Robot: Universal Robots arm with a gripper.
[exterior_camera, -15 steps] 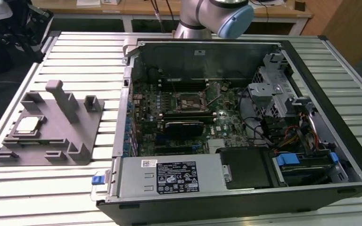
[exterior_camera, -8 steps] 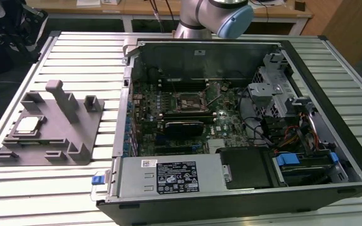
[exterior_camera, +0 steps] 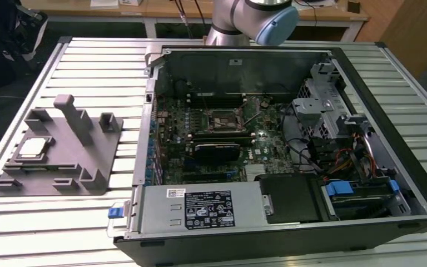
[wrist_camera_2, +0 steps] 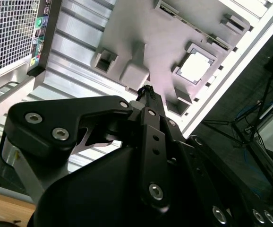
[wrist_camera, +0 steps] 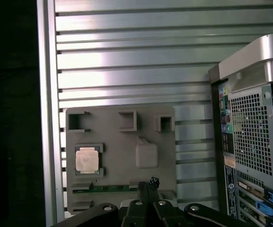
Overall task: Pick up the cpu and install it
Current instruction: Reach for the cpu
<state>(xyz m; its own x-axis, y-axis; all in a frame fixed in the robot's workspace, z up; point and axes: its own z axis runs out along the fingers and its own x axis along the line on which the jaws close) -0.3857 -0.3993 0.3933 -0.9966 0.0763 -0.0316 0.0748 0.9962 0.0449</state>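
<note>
Silvery cpu (exterior_camera: 34, 147) lies flat in a recess of the grey fixture (exterior_camera: 65, 161), on the slatted worktop (exterior_camera: 87, 67), at the exterior view's left of the open computer case (exterior_camera: 273, 67). In the first wrist view, your claw (wrist_camera: 150, 182) is closed, empty and clear of the cpu.

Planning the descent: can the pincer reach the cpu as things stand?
Probably yes: the cpu lies uncovered in the fixture, with nothing between it and the pincer above.
</note>
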